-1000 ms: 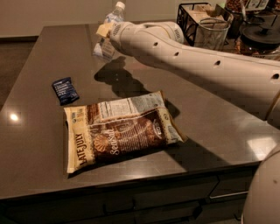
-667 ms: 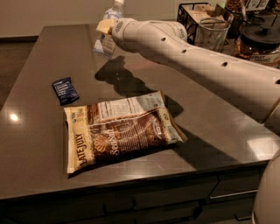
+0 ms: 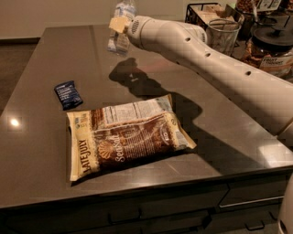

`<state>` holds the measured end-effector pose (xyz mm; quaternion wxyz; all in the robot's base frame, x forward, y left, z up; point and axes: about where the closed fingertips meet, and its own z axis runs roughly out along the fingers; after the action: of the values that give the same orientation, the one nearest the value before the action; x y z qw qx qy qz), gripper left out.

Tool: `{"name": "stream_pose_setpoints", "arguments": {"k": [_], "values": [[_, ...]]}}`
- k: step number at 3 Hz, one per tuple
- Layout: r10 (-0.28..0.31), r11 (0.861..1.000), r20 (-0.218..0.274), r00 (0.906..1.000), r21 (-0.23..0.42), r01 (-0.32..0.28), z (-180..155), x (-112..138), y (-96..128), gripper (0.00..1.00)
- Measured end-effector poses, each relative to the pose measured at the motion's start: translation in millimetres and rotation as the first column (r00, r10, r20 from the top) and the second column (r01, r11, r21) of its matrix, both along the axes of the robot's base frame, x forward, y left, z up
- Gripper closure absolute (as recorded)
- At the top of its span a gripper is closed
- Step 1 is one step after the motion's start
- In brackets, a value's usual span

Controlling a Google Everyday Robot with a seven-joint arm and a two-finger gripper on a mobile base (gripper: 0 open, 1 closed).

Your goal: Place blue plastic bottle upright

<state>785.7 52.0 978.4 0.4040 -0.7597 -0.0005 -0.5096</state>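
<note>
The blue plastic bottle (image 3: 119, 35) is a small clear bottle with a whitish label. It hangs roughly upright in the air above the far part of the dark table (image 3: 55, 59), and its top reaches the upper edge of the view. My gripper (image 3: 118, 24), at the end of the long beige arm (image 3: 206, 59) coming in from the right, is shut on the bottle's middle. A beige finger (image 3: 117, 23) lies across the label. The bottle and arm cast a shadow (image 3: 132, 75) on the table below.
A large Late July chip bag (image 3: 126, 137) lies flat near the table's front. A small dark blue snack packet (image 3: 68, 94) lies to its left. At the back right stand a wire basket (image 3: 201, 11), a clear glass (image 3: 223, 34) and jars (image 3: 270, 45).
The gripper has carried the bottle a little higher and to the right; the bottle's top now meets the view's upper edge. The bag and packet have not moved.
</note>
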Motion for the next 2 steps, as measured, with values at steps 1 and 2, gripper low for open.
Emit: {"name": "stream_pose_setpoints", "arguments": {"k": [1,2], "values": [[-0.01,0.999,0.067,0.9977,-0.042,0.013,-1.6,2.0,-12.8,1.0],[-0.011,0.994,0.15,0.9887,-0.105,0.027,-7.1,0.9,-23.1,1.0]]}}
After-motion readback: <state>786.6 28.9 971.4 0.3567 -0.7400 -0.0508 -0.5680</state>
